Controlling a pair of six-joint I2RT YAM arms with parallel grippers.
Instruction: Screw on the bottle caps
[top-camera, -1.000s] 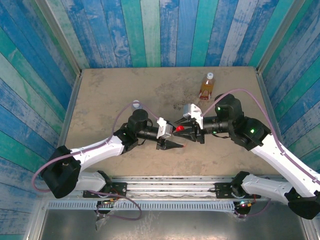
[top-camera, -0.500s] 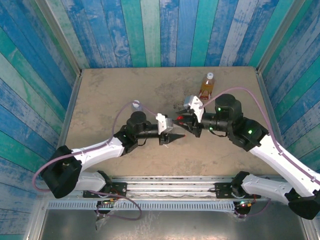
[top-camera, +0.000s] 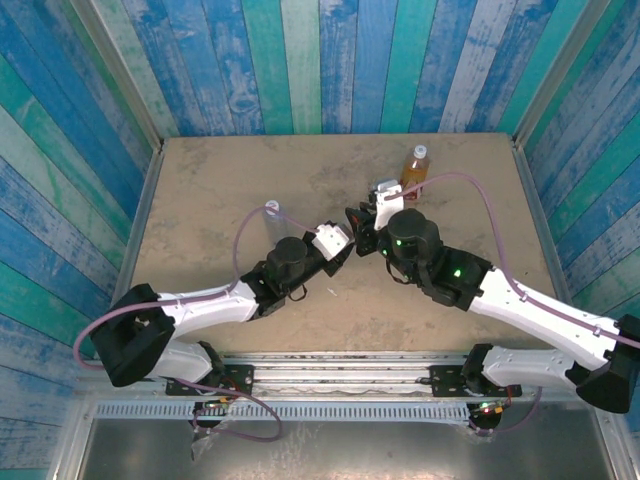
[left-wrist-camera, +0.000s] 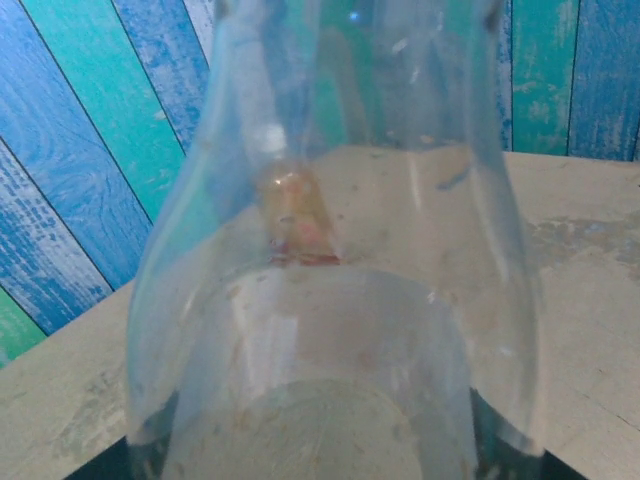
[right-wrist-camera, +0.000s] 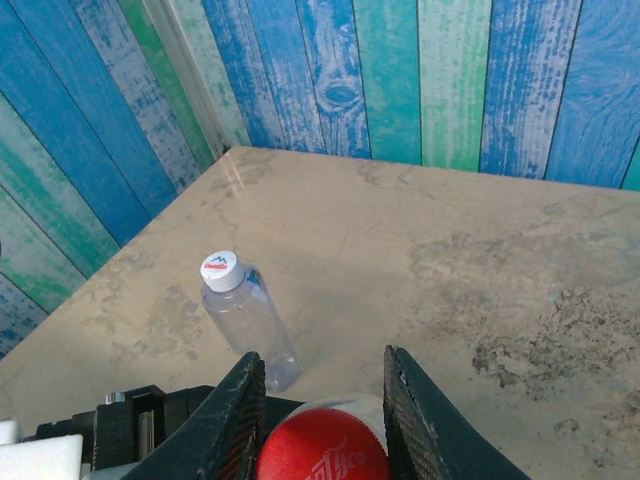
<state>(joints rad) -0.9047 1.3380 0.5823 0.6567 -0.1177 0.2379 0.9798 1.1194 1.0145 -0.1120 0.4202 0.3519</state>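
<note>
Painted planks (top-camera: 300, 60) in blue and green close three sides of a sandy desk (top-camera: 210, 170), and the two arms meet near its middle. The red cap (right-wrist-camera: 322, 448) sits between the fingers of the right claw (right-wrist-camera: 321, 356), which is pinching it from both sides. Facing it, the left claw (top-camera: 345, 240) is pressed together on the clear bottle (left-wrist-camera: 330, 330), so near to its camera that one looks through the plastic. Cap and bottle are both held up above the desk, where the claws meet. I cannot tell if the cap already sits on the neck, because the wrists hide that place.

The main danger, in my judgement, is a crooked start: if the cap is tilted against the neck, the thread will bite wrongly and jam. The thin wall of the bottle may also give under the squeeze, so the bottle turns together with the cap and nothing tightens. A smooth round cap can slip from two fingers and roll away. Further out, the amber bottle (top-camera: 415, 172) stands just behind the right wrist, and a turning wrist could push it over. The small capped bottle (right-wrist-camera: 248, 325) is beside the left arm and is less exposed
</note>
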